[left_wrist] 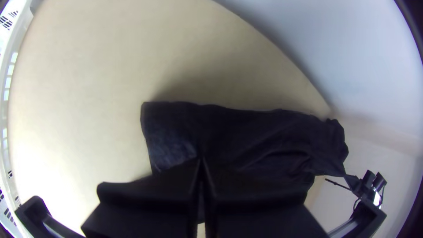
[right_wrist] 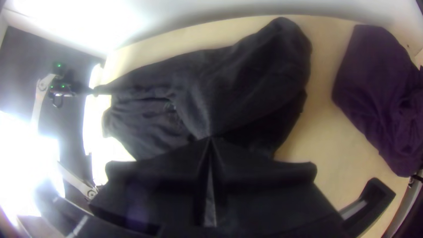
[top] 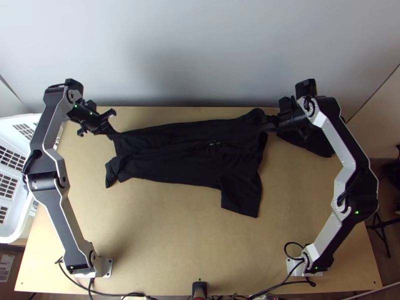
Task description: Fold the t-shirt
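In the top view, my left gripper [top: 106,127] is shut on the far left corner of the black t-shirt [top: 175,150]. That cloth lies stretched sideways, folded lengthwise with creases, a sleeve pointing to the near edge at its right. My right gripper [top: 268,123] pinches its far right part, which looks raised. Seen from the left wrist, the left gripper [left_wrist: 201,159] has its fingers together on the dark cloth [left_wrist: 255,136]. The right wrist view has the right gripper [right_wrist: 210,138] closed on a bunched part of the shirt [right_wrist: 264,75].
A dark purple cloth [right_wrist: 374,97] lies crumpled at the table's far right, beneath the right arm in the top view. The white slotted basket [top: 10,201] stands at the left edge. Behind the table rises a pale wall [top: 200,50]. Bare wood [top: 165,230] lies nearer than the shirt.
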{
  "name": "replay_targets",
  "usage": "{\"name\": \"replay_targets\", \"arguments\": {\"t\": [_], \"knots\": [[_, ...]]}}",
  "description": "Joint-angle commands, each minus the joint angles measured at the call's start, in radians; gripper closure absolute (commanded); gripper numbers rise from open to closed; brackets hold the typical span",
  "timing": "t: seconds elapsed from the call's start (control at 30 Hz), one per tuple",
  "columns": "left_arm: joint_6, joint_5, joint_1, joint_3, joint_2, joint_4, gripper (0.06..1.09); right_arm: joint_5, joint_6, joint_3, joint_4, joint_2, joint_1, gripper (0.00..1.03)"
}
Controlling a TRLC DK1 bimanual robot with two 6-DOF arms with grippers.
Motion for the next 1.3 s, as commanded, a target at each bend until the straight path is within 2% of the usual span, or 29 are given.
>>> {"name": "replay_targets", "arguments": {"t": [0.0, 0.2, 0.33, 0.5, 0.57, 0.67, 0.7, 0.73, 0.77, 0.8, 0.83, 0.87, 0.9, 0.97, 1.03, 1.07, 1.1, 1.27], "knots": [[0.059, -0.007, 0.000, -0.155, -0.045, 0.009, 1.02, 0.000, -0.064, -0.066, -0.107, -0.042, 0.007, 1.00], [0.062, -0.008, 0.005, -0.319, -0.083, 0.104, 1.02, 0.000, -0.147, -0.178, -0.131, -0.059, -0.024, 1.00], [0.062, -0.018, 0.024, -0.357, -0.085, 0.125, 1.02, 0.001, -0.190, -0.179, -0.133, -0.053, -0.097, 1.00], [0.063, -0.024, 0.029, -0.397, -0.091, 0.171, 1.02, 0.004, -0.228, -0.224, -0.124, 0.012, -0.133, 1.00], [0.062, -0.025, 0.028, -0.416, -0.085, 0.194, 1.02, 0.007, -0.218, -0.288, -0.055, 0.055, -0.124, 1.00], [0.057, -0.031, 0.026, -0.419, -0.056, 0.222, 1.01, 0.007, -0.156, -0.374, 0.125, 0.084, -0.101, 1.00], [0.056, -0.031, 0.026, -0.413, -0.048, 0.222, 0.97, 0.007, -0.136, -0.380, 0.160, 0.089, -0.097, 1.00], [0.052, -0.030, 0.028, -0.406, -0.044, 0.217, 0.76, 0.007, -0.127, -0.375, 0.191, 0.096, -0.088, 1.00], [0.056, -0.030, 0.028, -0.405, -0.044, 0.216, 0.65, 0.007, -0.127, -0.372, 0.194, 0.099, -0.084, 1.00], [0.060, -0.025, 0.026, -0.403, -0.044, 0.211, 0.41, 0.006, -0.127, -0.365, 0.194, 0.105, -0.076, 1.00], [0.065, -0.019, 0.023, -0.399, -0.044, 0.200, 0.26, 0.004, -0.127, -0.362, 0.194, 0.105, -0.070, 1.00], [0.082, -0.007, 0.021, -0.393, -0.047, 0.182, 0.18, 0.003, -0.127, -0.354, 0.192, 0.102, -0.064, 1.00], [0.092, 0.024, 0.018, -0.390, -0.062, 0.163, 0.17, -0.003, -0.127, -0.348, 0.183, 0.072, -0.051, 0.95], [0.099, 0.052, 0.018, -0.391, -0.079, 0.154, 0.12, -0.003, -0.127, -0.351, 0.182, 0.035, -0.050, 0.74], [0.105, 0.073, 0.015, -0.391, -0.106, 0.136, 0.12, -0.008, -0.113, -0.365, 0.176, -0.037, -0.050, 0.29], [0.105, 0.075, 0.014, -0.391, -0.122, 0.130, 0.12, -0.013, -0.109, -0.366, 0.172, -0.069, -0.050, 0.12], [0.106, 0.075, 0.009, -0.393, -0.145, 0.119, 0.12, -0.029, -0.110, -0.366, 0.149, -0.108, -0.048, 0.07], [0.120, 0.073, 0.012, -0.425, -0.234, 0.078, 0.12, -0.039, -0.141, -0.405, 0.057, -0.241, -0.038, 0.06]]}}
